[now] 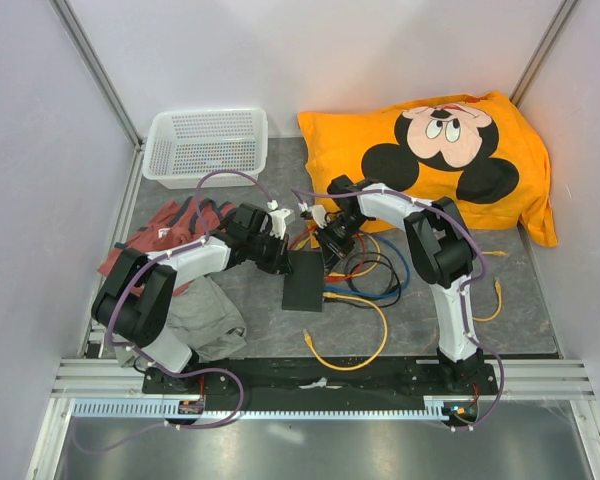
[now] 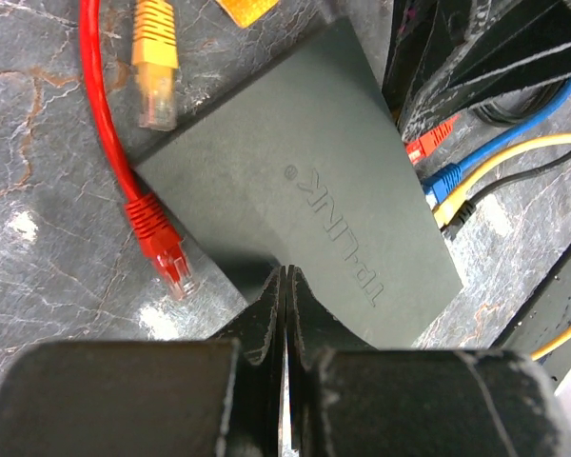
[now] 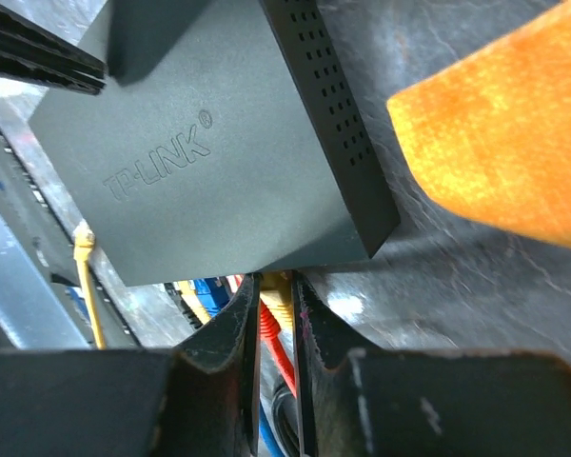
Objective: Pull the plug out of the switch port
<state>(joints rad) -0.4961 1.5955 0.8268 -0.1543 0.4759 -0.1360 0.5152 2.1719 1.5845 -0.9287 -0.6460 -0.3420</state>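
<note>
1. Left claw (image 2: 285,290) was fully closed with nothing between its fingers. The tips met at the near edge of the flat matte black rectangular switch (image 2: 305,190) and seemed to rest on its top.
2. Right claw (image 3: 274,322) was open only a narrow gap and clamped a yellow plug (image 3: 276,303). One finger (image 3: 230,333) sat on each side of the plug, right at the switch's port edge.
3. The switch lay flat on the grey stone-look counter (image 1: 260,325), between the two claws, with the dark embossed logo facing up.
4. More plugs crowded the same port side: a red plug (image 2: 428,141), a blue plug (image 2: 442,181) and another yellow one just beside them. How deep each one sat could not be told.
5. A loose red cable end (image 2: 164,249) and a loose yellow cable end (image 2: 155,62) lay on the counter beside the switch, not plugged in.
6. A tangle of coloured cables (image 1: 380,275) lay right of the switch, under the right arm.
7. An orange cartoon-mouse pillow (image 1: 430,150) lay behind it, close to the right claw.
8. A white plastic basket (image 1: 205,145) stood at the far left, and red and grey clothes (image 1: 185,300) lay under the left arm.
</note>
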